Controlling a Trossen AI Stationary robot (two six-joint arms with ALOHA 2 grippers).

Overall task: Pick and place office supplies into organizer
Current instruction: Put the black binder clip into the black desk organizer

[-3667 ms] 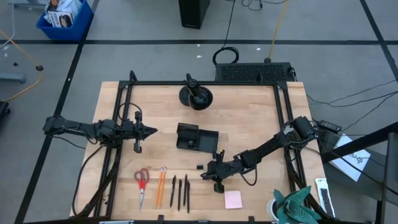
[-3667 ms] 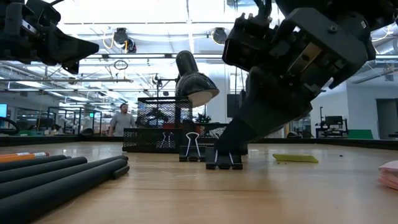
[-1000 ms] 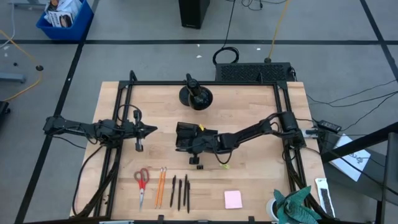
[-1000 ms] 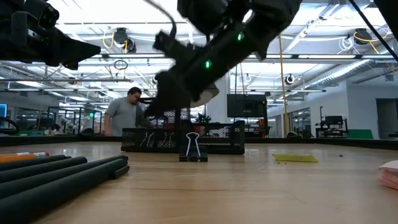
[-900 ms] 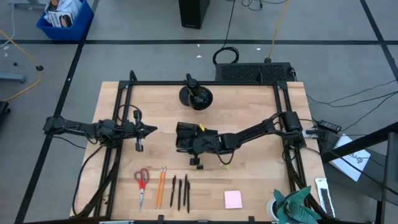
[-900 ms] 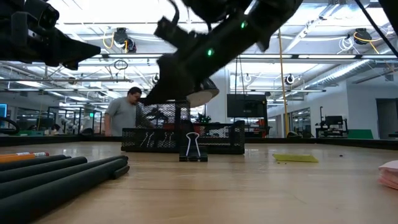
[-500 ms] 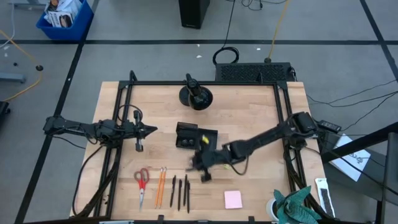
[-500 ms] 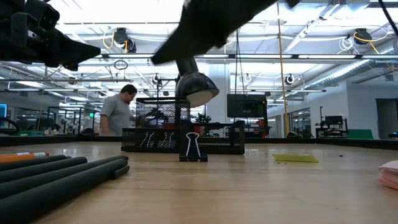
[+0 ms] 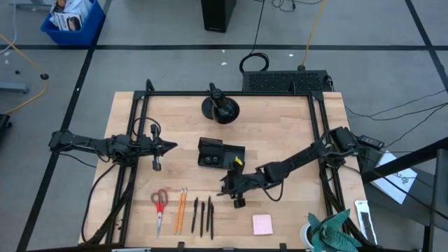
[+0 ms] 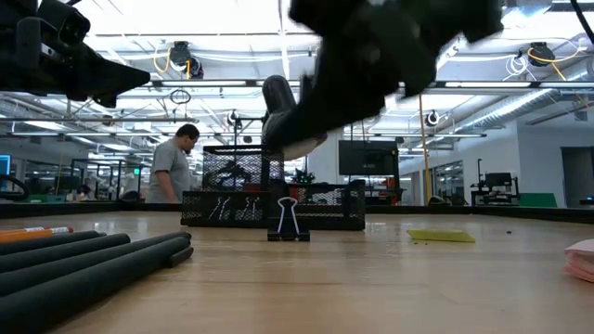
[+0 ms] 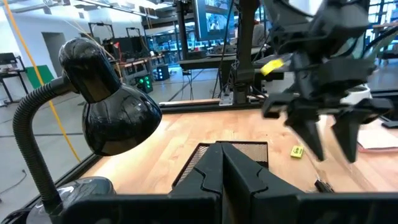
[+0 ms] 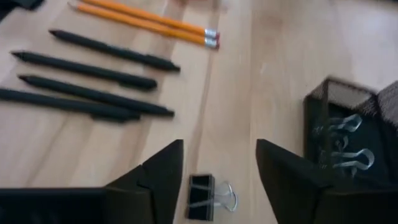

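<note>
Right gripper jaws apart over binder clip | beside organizer | left gripper jaws together

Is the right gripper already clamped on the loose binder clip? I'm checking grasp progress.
No. In the right wrist view the right gripper is open, with the binder clip lying on the table between its fingers.

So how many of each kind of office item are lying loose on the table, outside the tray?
red-handled scissors: 1
orange pencils: 2
black pens: 4
binder clip: 1
pink sticky-note pad: 1
tiny yellow item: 1
Total: 10
</note>
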